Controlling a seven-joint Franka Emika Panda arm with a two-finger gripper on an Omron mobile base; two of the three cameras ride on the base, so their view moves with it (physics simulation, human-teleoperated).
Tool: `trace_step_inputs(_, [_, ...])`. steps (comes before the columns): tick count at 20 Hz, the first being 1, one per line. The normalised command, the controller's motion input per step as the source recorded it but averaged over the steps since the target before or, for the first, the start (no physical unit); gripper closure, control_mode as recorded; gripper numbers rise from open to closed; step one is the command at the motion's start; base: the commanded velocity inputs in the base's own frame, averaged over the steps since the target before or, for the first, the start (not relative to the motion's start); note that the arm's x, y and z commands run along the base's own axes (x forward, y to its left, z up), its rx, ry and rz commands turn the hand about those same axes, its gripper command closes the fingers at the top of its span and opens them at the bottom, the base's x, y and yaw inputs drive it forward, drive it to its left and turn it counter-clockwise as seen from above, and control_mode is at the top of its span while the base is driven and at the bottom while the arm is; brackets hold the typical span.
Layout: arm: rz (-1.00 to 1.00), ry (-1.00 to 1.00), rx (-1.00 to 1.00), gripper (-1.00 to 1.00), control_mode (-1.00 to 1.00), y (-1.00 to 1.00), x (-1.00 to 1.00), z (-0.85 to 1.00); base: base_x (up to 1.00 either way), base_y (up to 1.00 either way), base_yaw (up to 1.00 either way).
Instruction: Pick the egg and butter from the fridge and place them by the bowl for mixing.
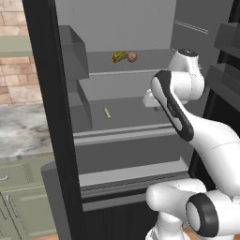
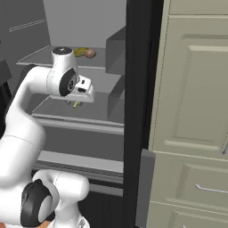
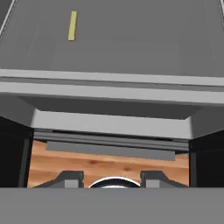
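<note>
- The fridge [image 1: 47, 117] stands open, its dark front edge running down the left of the left base view and its pale shelves stepping back inside.
- The gripper [image 3: 112, 178] hangs over the front lip of the middle shelf [image 1: 136, 112], pointing down; its two fingertips [image 3: 70, 178] sit well apart with nothing between them, so the claw is released.
- The butter [image 1: 107, 113], a thin pale-yellow stick, lies flat on that middle shelf, toward its left, with bare shelf all round it.
- The hand view puts the butter [image 3: 72, 26] well beyond the shelf's front edge, apart from the gripper.
- The egg [image 1: 132, 57], small and brownish-tan, rests on the upper shelf [image 1: 150, 61], just beside a yellow-green folded food item [image 1: 119, 56].
- Wood floor [image 3: 87, 164] shows below the shelves in the hand view.
- A cream cabinet [image 2: 196, 111] flanks the fridge on the right.
</note>
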Motion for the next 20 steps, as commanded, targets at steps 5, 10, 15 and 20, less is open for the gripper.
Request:
trace_step_inputs(5, [-0.03,-0.1,-0.01,-1.0,-1.0,0.02,0.04,0.13,0.0,0.0,0.0])
trace_step_inputs(10, [0.0,-0.35,-0.02,-1.0,-1.0,0.02,0.0,0.67,0.0,0.0,0.0])
trace_step_inputs(15, [0.0,-0.43,0.01,-1.0,-1.0,0.0,0.0,0.84,0.0,0.0,0.0])
trace_step_inputs(20, [0.0,-0.39,0.0,-1.0,-1.0,0.01,0.21,0.74,0.0,0.0,0.0])
